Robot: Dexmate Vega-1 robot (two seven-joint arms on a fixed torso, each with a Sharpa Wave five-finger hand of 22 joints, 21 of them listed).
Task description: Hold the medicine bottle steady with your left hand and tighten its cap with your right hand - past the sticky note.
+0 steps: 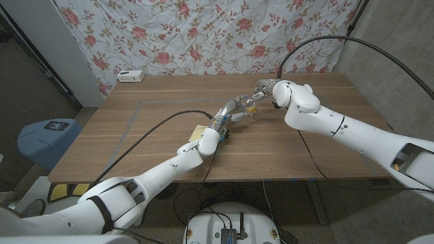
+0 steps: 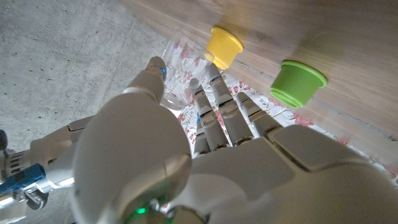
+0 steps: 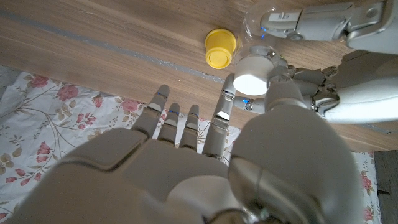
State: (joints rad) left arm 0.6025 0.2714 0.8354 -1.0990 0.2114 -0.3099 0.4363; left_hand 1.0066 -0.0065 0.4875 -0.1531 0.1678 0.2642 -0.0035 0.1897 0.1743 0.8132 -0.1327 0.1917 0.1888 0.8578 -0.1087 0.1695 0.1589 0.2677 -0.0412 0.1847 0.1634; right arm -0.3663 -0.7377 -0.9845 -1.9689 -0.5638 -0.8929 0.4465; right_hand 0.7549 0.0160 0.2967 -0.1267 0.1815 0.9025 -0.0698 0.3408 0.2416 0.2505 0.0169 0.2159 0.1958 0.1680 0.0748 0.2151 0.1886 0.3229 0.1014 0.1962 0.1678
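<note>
The medicine bottle (image 3: pixel 260 23) is gripped by the left hand (image 1: pixel 234 110); its white cap (image 3: pixel 250 78) is seemingly pinched by the right hand (image 1: pixel 263 88).

Brown wooden table (image 1: pixel 319 149) with a plank-grain top, faint pale lines marked across it. Behind its far edge hangs a white cloth backdrop printed with pink roses (image 1: pixel 203 34), creased. Rough grey concrete wall (image 1: pixel 397 41) to one side; pale panel (image 1: pixel 41 41) leaning on the other. White power strip (image 1: pixel 131 76) on the table's far corner. Round blue stool (image 1: pixel 47 139) beside the table, dark object lying on its seat. Grey floor (image 1: pixel 20 88) below.
</note>
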